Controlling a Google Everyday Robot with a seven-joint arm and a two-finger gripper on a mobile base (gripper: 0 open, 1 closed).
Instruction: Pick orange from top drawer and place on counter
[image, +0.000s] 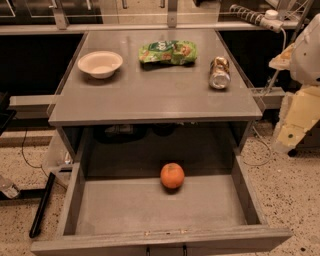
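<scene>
Speckled floor surrounds the grey counter (155, 95). Below its front edge the drawer (150, 212) stands pulled out. The gripper (295, 125) hangs off the counter's right side; whether it is open or closed cannot be told. On the counter's back half lie a green bag (167, 52), a bowl (100, 63) at left and a can (219, 72) at right. The orange (172, 175) sits in the drawer, just under the counter's front edge.

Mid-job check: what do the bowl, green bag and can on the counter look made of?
Bowl: white, matte, smooth; ceramic or plastic, cannot tell which. Bag: thin plastic film, glossy, crinkled with bright highlights. Can: metal, shiny reflections, lying on its side. The tool is at the right, beside the counter.
</scene>
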